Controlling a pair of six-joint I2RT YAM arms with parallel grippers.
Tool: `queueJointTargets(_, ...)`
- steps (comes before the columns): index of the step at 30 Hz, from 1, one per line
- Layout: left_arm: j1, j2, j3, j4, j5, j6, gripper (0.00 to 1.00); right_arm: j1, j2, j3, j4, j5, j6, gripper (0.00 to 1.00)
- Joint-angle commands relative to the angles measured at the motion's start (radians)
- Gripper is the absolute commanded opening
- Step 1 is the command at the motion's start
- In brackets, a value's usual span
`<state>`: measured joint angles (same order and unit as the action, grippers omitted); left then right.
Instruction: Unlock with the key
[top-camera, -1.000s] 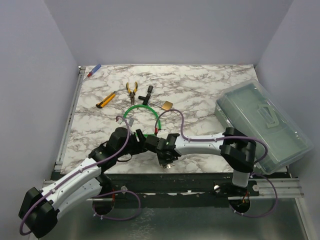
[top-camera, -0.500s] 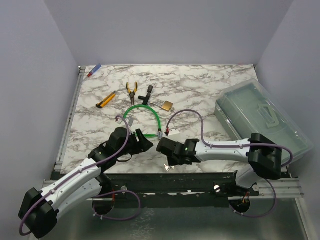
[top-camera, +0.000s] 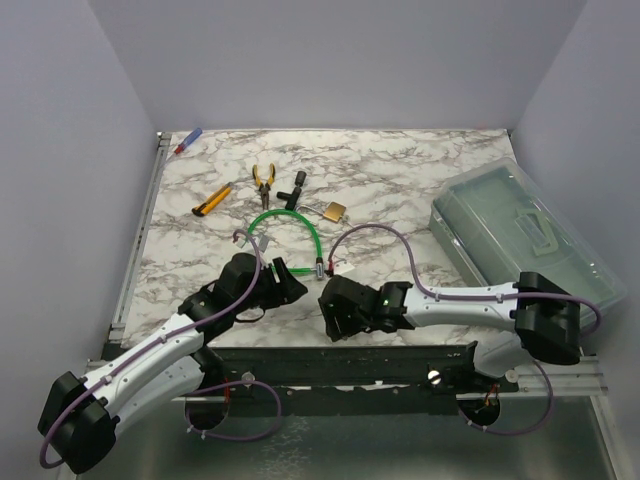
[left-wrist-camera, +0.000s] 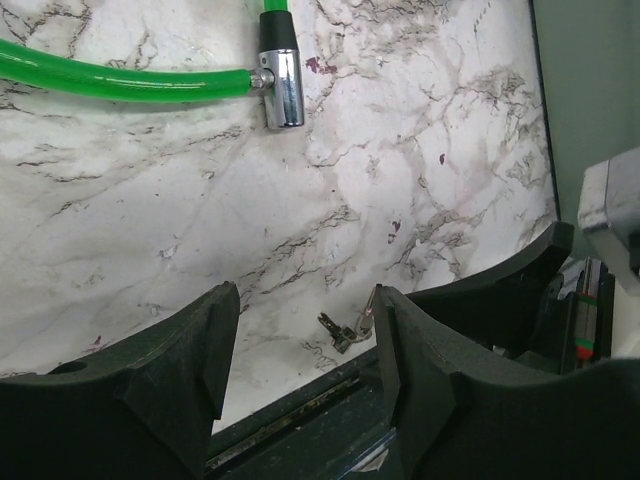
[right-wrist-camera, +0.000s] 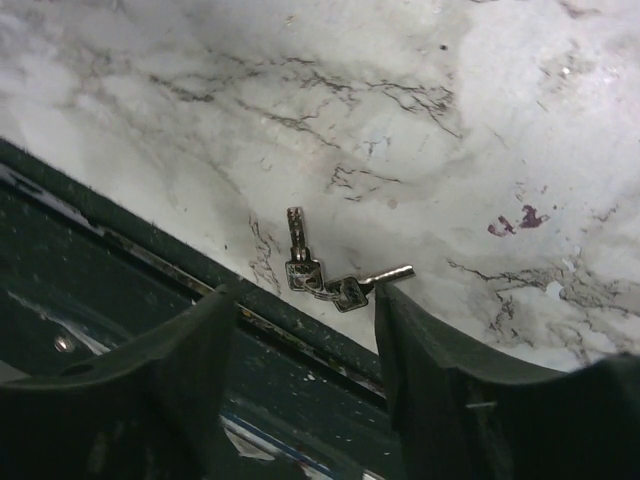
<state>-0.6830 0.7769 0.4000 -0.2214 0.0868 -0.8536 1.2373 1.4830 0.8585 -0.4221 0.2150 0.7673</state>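
At the near edge of the white marble table (right-wrist-camera: 420, 90), a small bunch of silver keys (right-wrist-camera: 335, 282) is lying beneath the right gripper (right-wrist-camera: 305, 298), whose jaws are standing wide and empty. Beside it the left gripper (left-wrist-camera: 305, 300) is gaping empty too. Farther back, a green cable lock (left-wrist-camera: 120, 82) and a brass padlock (top-camera: 335, 210) are resting.

Left arm (top-camera: 150, 365): long links cased in white, joints housed in black. Right arm (top-camera: 465, 300): same white casing, black blocks at joints; small green light (top-camera: 388, 296) seen just behind jaws. Purple cable (top-camera: 375, 226) fitted to each arm, clipped along links, run from base up toward jaws. Left gripper (left-wrist-camera: 300, 330): fingers (left-wrist-camera: 130, 390) moulded in matte black, thick, with angled inner faces. Right gripper (right-wrist-camera: 305, 330): fingers (right-wrist-camera: 480, 400) likewise black, blunt, wedge-shaped.
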Motion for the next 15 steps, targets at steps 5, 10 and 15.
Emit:
queueJointTargets(5, -0.007, -0.025, 0.034, -0.025, -0.004, -0.008, 0.62, 0.010, 0.037, 0.010, 0.001, -0.111, -0.228, 0.64)
queueJointTargets(10, -0.006, -0.036, 0.034, -0.038, -0.013, -0.010, 0.62, 0.011, 0.081, 0.007, 0.042, -0.164, -0.306, 0.61)
queueJointTargets(15, -0.007, -0.050, 0.027, -0.043, -0.022, -0.022, 0.62, 0.010, 0.091, 0.027, 0.034, -0.154, -0.399, 0.61)
